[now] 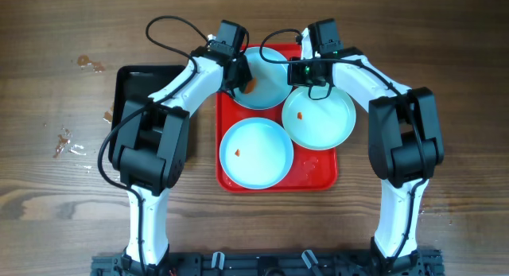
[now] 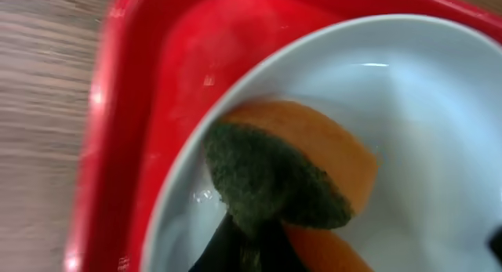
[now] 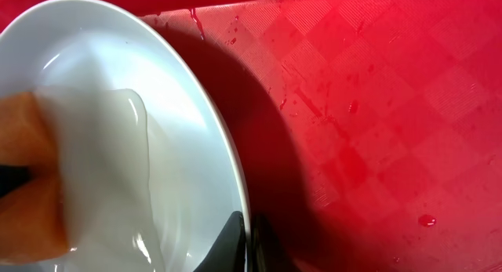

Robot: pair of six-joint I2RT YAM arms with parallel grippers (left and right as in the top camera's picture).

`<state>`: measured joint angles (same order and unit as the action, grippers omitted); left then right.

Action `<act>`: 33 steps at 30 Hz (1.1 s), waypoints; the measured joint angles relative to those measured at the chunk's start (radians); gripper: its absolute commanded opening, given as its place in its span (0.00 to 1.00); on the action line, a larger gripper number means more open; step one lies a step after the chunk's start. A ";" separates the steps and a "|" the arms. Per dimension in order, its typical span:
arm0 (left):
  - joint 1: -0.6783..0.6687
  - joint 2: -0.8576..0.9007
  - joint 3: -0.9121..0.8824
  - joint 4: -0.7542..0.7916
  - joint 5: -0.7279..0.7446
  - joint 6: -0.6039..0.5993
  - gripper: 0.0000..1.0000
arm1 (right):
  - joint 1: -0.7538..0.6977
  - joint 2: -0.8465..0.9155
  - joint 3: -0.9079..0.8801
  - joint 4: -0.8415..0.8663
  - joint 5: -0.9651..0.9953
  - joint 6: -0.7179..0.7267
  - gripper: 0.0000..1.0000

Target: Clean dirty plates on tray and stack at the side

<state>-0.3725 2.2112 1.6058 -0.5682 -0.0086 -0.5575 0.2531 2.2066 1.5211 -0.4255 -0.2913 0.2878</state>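
Three pale-blue plates lie on the red tray (image 1: 318,174). My right gripper (image 1: 303,69) is shut on the far plate's rim (image 3: 245,225). My left gripper (image 1: 242,83) is shut on an orange sponge with a green scouring face (image 2: 282,178), pressed inside this plate (image 2: 423,131). The front plate (image 1: 256,153) and the right plate (image 1: 320,117) each carry a small orange-red spot.
A black tray (image 1: 147,81) lies left of the red tray, partly under my left arm. Orange-red smears mark the wooden table at the far left (image 1: 89,64). Red droplets dot the red tray's floor (image 3: 427,220).
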 measured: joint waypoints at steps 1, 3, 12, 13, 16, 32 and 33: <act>-0.002 0.000 0.011 -0.031 -0.029 0.003 0.04 | 0.000 0.000 0.000 0.000 0.000 0.000 0.05; -0.011 0.002 0.038 -0.096 -0.090 0.012 0.04 | 0.000 0.000 0.000 -0.001 0.000 0.000 0.04; -0.098 0.044 0.170 -0.267 -0.332 0.086 0.04 | 0.000 0.000 0.006 -0.019 -0.001 0.003 0.04; -0.104 0.045 0.180 -0.282 -0.346 0.090 0.04 | 0.000 0.000 0.006 -0.020 0.000 0.003 0.04; -0.108 0.046 0.202 -0.307 -0.372 0.093 0.04 | 0.000 0.000 0.006 -0.021 0.001 0.003 0.04; -0.080 -0.019 0.232 -0.398 -0.243 0.066 0.04 | 0.000 -0.027 0.005 -0.058 0.080 -0.005 0.04; -0.061 -0.037 0.232 -0.415 -0.199 0.065 0.04 | 0.000 -0.031 0.005 -0.061 0.085 -0.008 0.04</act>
<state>-0.4339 2.1742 1.8378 -0.9833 -0.2073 -0.4927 0.2527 2.1757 1.5265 -0.4870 -0.2066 0.2794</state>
